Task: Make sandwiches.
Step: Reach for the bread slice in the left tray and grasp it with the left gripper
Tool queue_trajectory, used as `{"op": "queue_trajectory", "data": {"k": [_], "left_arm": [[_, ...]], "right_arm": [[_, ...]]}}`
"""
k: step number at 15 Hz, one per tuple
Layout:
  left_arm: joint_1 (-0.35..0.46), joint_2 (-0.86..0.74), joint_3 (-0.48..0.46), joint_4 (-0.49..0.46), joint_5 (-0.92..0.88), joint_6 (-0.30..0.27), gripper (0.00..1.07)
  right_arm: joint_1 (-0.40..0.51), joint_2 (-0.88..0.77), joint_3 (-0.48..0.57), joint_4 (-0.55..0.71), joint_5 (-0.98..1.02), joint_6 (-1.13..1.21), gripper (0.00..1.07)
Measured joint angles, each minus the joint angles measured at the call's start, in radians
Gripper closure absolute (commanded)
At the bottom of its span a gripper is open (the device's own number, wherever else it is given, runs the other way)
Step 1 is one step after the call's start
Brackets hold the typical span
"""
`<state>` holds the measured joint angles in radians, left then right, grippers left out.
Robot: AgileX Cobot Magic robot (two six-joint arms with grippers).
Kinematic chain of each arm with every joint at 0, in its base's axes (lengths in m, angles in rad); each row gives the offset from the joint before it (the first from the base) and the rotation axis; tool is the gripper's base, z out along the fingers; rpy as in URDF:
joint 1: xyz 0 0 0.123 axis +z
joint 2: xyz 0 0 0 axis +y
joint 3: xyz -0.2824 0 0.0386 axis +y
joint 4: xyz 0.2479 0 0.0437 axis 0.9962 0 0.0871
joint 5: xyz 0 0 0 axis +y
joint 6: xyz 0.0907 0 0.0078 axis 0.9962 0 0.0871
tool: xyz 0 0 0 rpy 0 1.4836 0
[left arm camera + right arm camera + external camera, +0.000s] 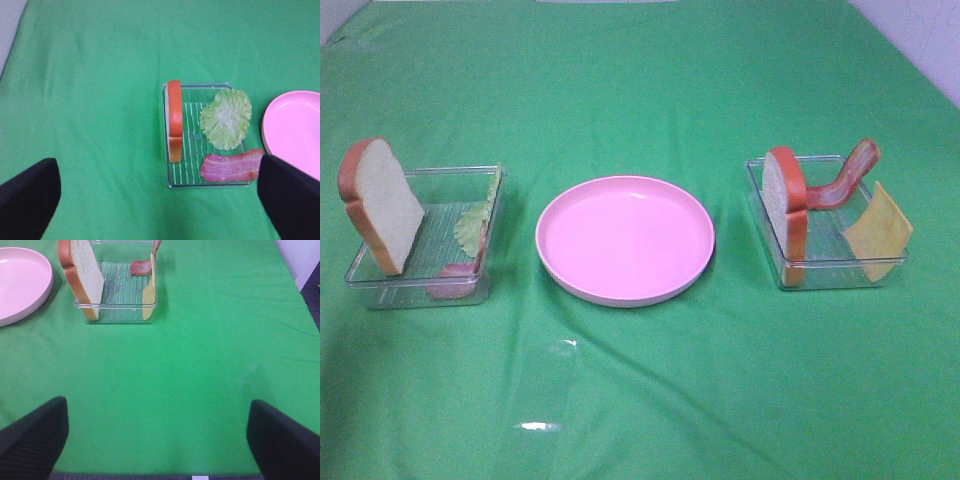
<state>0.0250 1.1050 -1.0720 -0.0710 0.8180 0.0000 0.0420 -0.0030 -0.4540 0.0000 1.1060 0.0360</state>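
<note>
The sandwich parts lie apart in two clear trays; no stack shows. The left tray (450,170) holds an upright bread slice (380,205), lettuce (475,225) and a bacon strip (450,280). In the left wrist view my left gripper (160,200) hangs open, back from that bread (175,120), lettuce (226,119) and bacon (232,166). The right tray (830,283) holds bread (785,205), bacon (845,180) and a cheese square (877,235). My right gripper (157,440) is open and empty, well short of that bread (82,275) and cheese (150,287).
A round pink plate (625,240) sits empty between the trays on the green cloth (640,400). Neither arm shows in the exterior view. A white wall edges the table at the far right (920,40).
</note>
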Motion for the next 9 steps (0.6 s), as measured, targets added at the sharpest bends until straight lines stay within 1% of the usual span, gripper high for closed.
{"op": "queue_trajectory", "data": {"k": [1,3,6,7,9], "left_arm": [[0.000,0.049,-0.034,0.000,0.020,0.000,0.07],[0.000,0.221,-0.148,0.000,0.057,0.000,0.07],[0.000,0.433,-0.240,-0.005,0.075,0.005,0.07],[0.000,0.521,-0.262,-0.024,0.077,0.026,0.07],[0.000,0.639,-0.276,-0.095,0.061,0.075,0.07]], "right_arm": [[0.000,0.000,0.000,0.000,0.000,0.000,0.13],[0.000,0.000,0.000,0.000,0.000,0.000,0.13],[0.000,0.000,0.000,0.000,0.000,0.000,0.13],[0.000,0.000,0.000,0.000,0.000,0.000,0.13],[0.000,0.000,0.000,0.000,0.000,0.000,0.13]]}}
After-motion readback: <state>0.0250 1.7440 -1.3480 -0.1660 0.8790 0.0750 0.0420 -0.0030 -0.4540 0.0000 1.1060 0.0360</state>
